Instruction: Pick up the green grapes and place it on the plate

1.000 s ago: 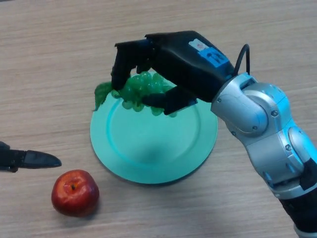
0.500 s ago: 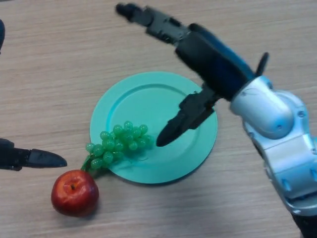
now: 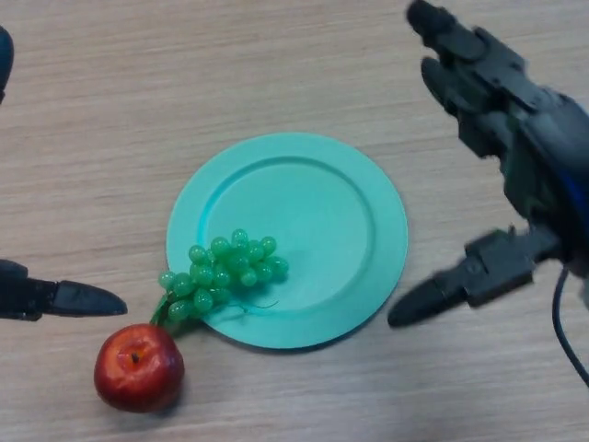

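Observation:
The bunch of green grapes point(image 3: 224, 273) lies on the near-left part of the teal plate point(image 3: 331, 212), its stem end hanging over the rim toward the apple. My right hand point(image 3: 515, 147) hovers open to the right of the plate, fingers spread, thumb low near the plate's right edge, holding nothing. Only a fingertip of my left hand point(image 3: 55, 298) shows at the left edge, hovering well above the table left of the grapes.
A red apple point(image 3: 139, 366) sits on the wooden table point(image 3: 110, 120) just below and left of the plate, almost touching the grapes' stem.
My right hand let go of the grapes, which now lie on the plate's near-left side. The hand then opened and drew back to the right, off the plate.

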